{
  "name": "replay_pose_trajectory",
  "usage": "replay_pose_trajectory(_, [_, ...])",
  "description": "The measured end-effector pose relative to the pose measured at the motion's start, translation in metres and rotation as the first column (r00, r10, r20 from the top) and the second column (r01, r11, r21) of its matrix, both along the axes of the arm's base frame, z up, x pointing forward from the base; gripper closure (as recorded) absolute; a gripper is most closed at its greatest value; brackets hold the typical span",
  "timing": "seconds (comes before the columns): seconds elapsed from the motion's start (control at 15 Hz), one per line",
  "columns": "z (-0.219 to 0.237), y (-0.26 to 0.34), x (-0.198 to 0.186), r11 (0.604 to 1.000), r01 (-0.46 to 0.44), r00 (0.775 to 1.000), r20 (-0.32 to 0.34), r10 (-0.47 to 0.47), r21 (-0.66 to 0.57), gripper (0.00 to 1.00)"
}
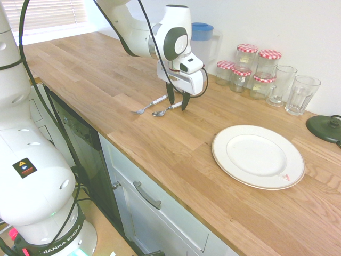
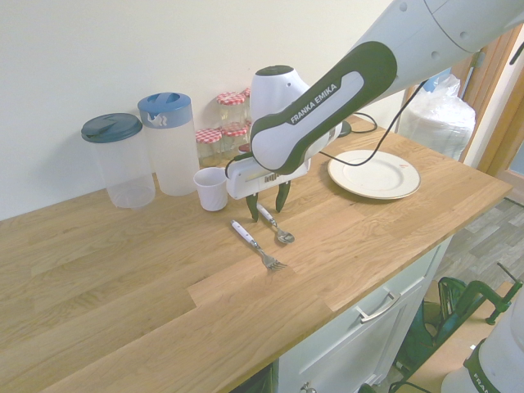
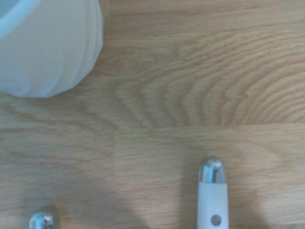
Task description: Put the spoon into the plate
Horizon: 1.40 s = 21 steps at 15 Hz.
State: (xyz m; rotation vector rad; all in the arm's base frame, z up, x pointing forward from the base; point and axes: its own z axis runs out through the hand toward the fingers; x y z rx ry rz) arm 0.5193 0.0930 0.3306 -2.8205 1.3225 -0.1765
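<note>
A small shiny spoon (image 1: 164, 111) (image 2: 276, 227) lies on the wooden counter, its bowl toward the front edge. A metal handle tip, which I take for the spoon's (image 3: 43, 220), shows in the wrist view. My gripper (image 1: 177, 102) (image 2: 268, 205) is down at the counter with its fingers apart on either side of the handle's far end, so it is open and holds nothing. The cream-white plate (image 1: 221, 148) (image 2: 345, 169) sits empty further along the counter, well away from the spoon.
A fork (image 1: 149, 105) (image 2: 255, 246) (image 3: 212, 195) with a white handle lies just beside the spoon. A white cup (image 2: 211, 188) (image 3: 47, 43) stands close behind the gripper. Two lidded jugs (image 2: 168, 139), red-lidded jars (image 1: 248, 66) and glasses (image 1: 301, 93) line the wall.
</note>
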Motion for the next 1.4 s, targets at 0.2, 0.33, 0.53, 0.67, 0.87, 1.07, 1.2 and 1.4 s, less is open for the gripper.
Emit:
replay_pose_trajectory(0.2, [0.000,0.006,-0.001,1.000,0.000,1.000,0.002,0.000,0.002,1.00])
replay_pose_trajectory(0.33, [0.000,0.010,-0.001,1.000,-0.002,1.000,0.003,0.002,0.003,1.00])
replay_pose_trajectory(0.53, [0.000,0.011,-0.001,1.000,-0.005,1.000,0.004,0.005,0.003,1.00])
replay_pose_trajectory(0.67, [0.000,0.010,-0.001,1.000,-0.004,1.000,0.005,0.004,0.003,1.00])
replay_pose_trajectory(0.87, [0.001,0.009,-0.001,1.000,0.001,1.000,0.006,-0.001,0.005,1.00])
replay_pose_trajectory(1.07, [0.001,0.007,-0.001,1.000,0.006,1.000,0.005,-0.006,0.007,1.00])
replay_pose_trajectory(1.2, [0.005,0.006,-0.001,1.000,0.008,1.000,0.008,-0.008,0.006,1.00])
replay_pose_trajectory(1.4, [0.020,0.003,-0.002,1.000,0.007,1.000,0.012,-0.007,0.000,1.00])
